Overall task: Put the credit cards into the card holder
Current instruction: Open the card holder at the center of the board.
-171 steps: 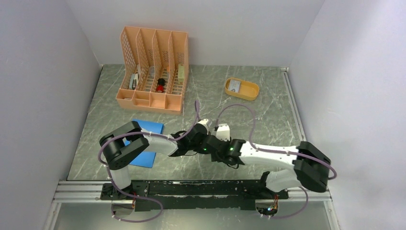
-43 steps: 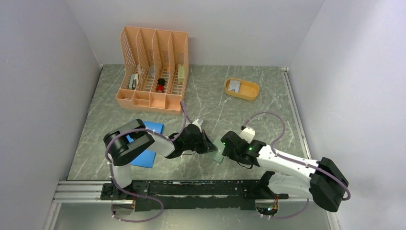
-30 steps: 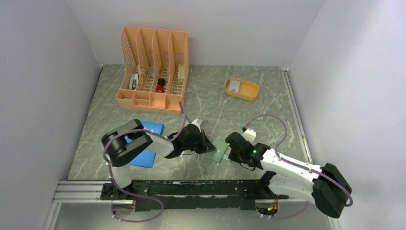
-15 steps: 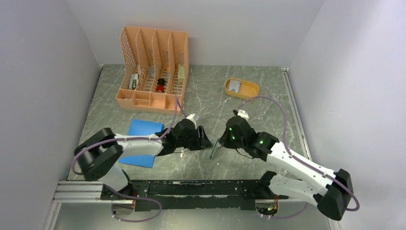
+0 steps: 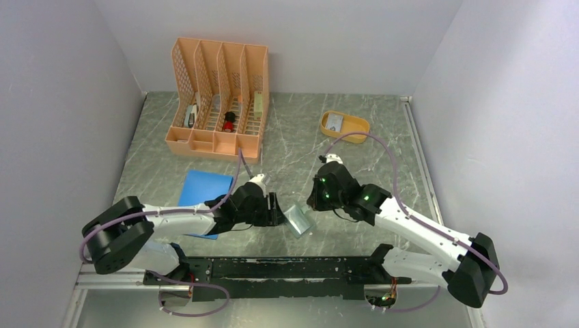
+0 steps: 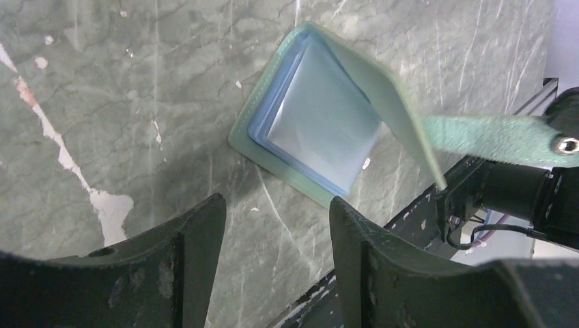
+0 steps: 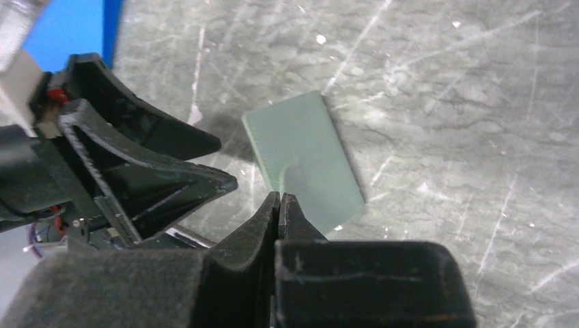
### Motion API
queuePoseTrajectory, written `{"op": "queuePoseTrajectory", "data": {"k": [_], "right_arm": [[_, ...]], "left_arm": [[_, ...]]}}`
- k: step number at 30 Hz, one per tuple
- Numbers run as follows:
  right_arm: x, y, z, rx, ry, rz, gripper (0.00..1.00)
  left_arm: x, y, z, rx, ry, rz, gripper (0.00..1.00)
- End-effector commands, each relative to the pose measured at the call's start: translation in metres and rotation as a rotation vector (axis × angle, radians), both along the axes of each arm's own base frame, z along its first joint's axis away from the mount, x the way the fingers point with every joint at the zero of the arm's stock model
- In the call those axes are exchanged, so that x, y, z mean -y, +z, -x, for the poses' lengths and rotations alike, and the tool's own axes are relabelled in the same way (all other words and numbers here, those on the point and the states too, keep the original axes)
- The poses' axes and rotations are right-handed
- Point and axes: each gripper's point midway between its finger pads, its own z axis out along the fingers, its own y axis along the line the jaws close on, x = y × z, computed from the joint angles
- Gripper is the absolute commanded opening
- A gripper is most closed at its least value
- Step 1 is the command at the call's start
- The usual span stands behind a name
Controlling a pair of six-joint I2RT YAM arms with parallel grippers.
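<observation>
Closed right fingers (image 7: 259, 229) pinching card holder (image 7: 307, 147) tab, marble table (image 7: 444, 102)

A peach lattice-sided plastic file rack (image 5: 217, 99) stands at the back of the grey-green marbled tabletop (image 5: 293, 137), a mustard-yellow oval tray (image 5: 356, 128) to its right, a flat blue pad (image 5: 205, 186) nearer.

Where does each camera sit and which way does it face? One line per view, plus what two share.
Top: above, behind the bases, looking down on the table; both arms show.
Left wrist: on the left arm, facing down between open fingers at the wallet.
Right wrist: on the right arm, facing down past shut fingers pinching the wallet's tab.
Shared: both wrist views show the wallet.
</observation>
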Motion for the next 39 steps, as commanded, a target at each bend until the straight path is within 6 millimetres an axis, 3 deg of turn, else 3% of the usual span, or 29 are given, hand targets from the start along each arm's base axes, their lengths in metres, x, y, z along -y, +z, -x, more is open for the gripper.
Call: {"op": "queuePoseTrajectory", "data": {"k": [1,5,9,21,26,29,32,34,39], "right_arm": [[0.022,-0.014,0.000,0.007,-0.084,0.051,0.00],[0.056,-0.031,0.000,-0.009,-0.259,0.138,0.00],[0.075,-0.049,0.005,-0.035,-0.360,0.185,0.00],[0.091,-0.047,0.006,-0.022,-0.460,0.189,0.00],[0.092,-0.038,0.006,-0.017,-0.482,0.166,0.00],[0.091,-0.028,0.005,-0.007,-0.479,0.158,0.27],[0.090,-0.015,0.003,0.005,-0.471,0.147,0.43],[0.088,-0.004,0.002,0.016,-0.460,0.133,0.49],[0.076,0.030,-0.001,0.061,-0.399,0.056,0.51]], "left_arm": [[0.018,0.014,-0.014,0.070,-0.030,0.055,0.62],[0.027,0.017,-0.019,0.085,-0.034,0.085,0.61],[0.036,0.027,-0.023,0.108,-0.046,0.124,0.60],[0.093,0.055,-0.027,0.119,-0.187,0.257,0.53],[0.120,0.055,-0.020,0.127,-0.273,0.257,0.50],[0.133,0.047,-0.015,0.120,-0.313,0.245,0.48],[0.141,0.035,-0.011,0.104,-0.334,0.229,0.47],[0.146,0.030,-0.010,0.095,-0.341,0.233,0.46],[0.156,0.020,-0.009,0.077,-0.350,0.237,0.45]]}}
